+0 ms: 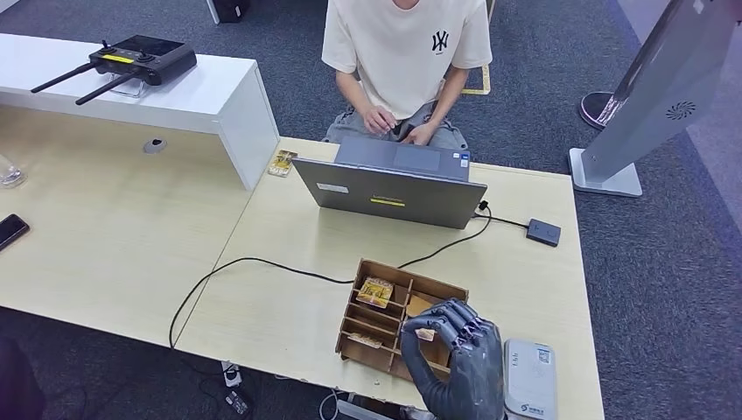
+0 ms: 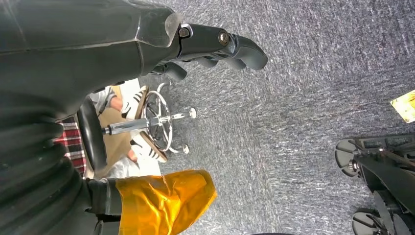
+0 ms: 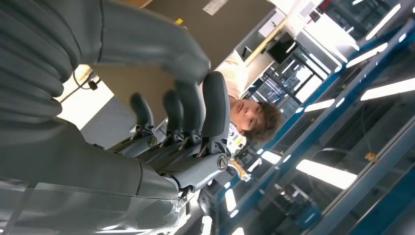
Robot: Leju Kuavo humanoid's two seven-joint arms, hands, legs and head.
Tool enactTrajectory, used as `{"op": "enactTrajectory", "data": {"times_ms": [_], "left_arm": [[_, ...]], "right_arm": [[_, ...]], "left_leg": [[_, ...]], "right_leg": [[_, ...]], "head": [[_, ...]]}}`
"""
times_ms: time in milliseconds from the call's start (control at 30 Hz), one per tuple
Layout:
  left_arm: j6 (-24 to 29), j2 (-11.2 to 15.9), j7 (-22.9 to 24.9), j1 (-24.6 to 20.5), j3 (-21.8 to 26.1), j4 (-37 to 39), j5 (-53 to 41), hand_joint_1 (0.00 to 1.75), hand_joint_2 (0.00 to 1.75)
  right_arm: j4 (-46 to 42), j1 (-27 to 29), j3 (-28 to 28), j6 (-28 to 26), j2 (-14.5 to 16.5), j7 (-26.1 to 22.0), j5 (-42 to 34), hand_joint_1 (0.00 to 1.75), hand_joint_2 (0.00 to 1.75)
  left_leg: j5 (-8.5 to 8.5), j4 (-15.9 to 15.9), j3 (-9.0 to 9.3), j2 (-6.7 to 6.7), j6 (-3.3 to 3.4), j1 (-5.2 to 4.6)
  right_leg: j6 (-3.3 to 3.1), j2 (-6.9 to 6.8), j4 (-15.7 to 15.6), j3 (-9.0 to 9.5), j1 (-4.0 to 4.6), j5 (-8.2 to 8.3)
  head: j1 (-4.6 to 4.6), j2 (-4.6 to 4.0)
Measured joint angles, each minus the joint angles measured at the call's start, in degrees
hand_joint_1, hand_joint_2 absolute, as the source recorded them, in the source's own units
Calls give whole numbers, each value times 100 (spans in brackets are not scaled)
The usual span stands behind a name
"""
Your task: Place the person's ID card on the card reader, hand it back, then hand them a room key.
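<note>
Right hand (image 1: 451, 337) fingers curled over wooden organizer (image 1: 363, 325) at tabletop's near edge, apparently pinching a room key card (image 1: 425, 333): thin, stiff, slippery, so grip its edges.

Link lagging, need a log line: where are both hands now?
right hand: over wooden organizer, fingers curled, grasp unclear | left hand: hanging, empty | card reader: bare

The right hand (image 1: 455, 350) rises from the lower edge of the head view, its back toward the camera and its fingers (image 1: 461, 321) curled forward and down. In the right wrist view these fingers (image 3: 215, 105) stand side by side, bent toward the thumb. The left hand (image 2: 147, 58) hangs low, its fingers (image 2: 244, 49) loosely bent and holding nothing.
</note>
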Motion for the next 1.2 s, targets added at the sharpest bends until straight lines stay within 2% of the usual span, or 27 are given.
{"op": "enactTrajectory", "data": {"times_ms": [33, 67, 167, 300, 433, 467, 633, 767, 1200], "left_arm": [[-5, 2, 0, -3, 10, 0, -5, 0, 175], [-11, 3, 0, -6, 21, 0, -11, 0, 175], [-25, 8, 0, -12, 52, 0, -17, 0, 175], [-29, 11, -4, -14, 72, 0, -19, 0, 175], [-33, 21, -21, -21, 76, 0, -19, 0, 175], [-35, 25, -31, -22, 76, 0, -19, 0, 175], [-37, 38, -64, -21, 84, 0, -9, 0, 175], [-37, 44, -66, -20, 99, 0, -6, 0, 175], [-48, 55, -66, -20, 178, 0, -6, 0, 175]], "right_arm": [[73, -44, 45, -17, -18, 70, 132, 47, 175], [152, -89, 91, -34, -34, 153, 263, 42, 175], [387, -215, 232, -58, -74, 401, 589, 51, 175], [580, -319, 360, -61, -111, 563, 755, 82, 175], [777, -425, 478, -62, -131, 840, 1035, 127, 175], [836, -451, 511, -62, -136, 900, 1091, 130, 175], [1093, -522, 626, -62, -164, 1073, 1245, 131, 175], [1211, -540, 680, -56, -201, 1154, 1330, 107, 175], [1447, -559, 770, -45, -263, 1237, 1402, 105, 175]], "left_leg": [[0, 0, 0, 0, 0, 0], [0, 0, 1, 0, 0, 0], [1, 0, 1, 0, 0, 0], [1, 0, 1, 0, 0, 0], [0, 0, 1, 0, 0, 0], [0, 0, 1, 0, 0, 0], [0, 0, 1, -1, 0, 0], [0, 0, 0, -1, 0, 0], [0, 0, 0, -1, 0, 0]], "right_leg": [[0, 0, 0, 0, 0, 0], [0, 0, 0, 1, 0, 0], [0, 0, 0, 1, 0, 0], [0, 0, 0, 0, 0, 0], [0, 0, 0, 0, 0, 0], [0, 0, 0, 0, 0, 0], [0, 0, 0, 0, 0, 0], [0, 0, 0, 0, 0, 0], [0, 0, 0, 0, 0, 0]], "head": [[-1, 0], [-1, 0], [0, 0], [0, 0], [0, 0], [0, 0], [0, 0], [0, 0], [0, 0]]}}
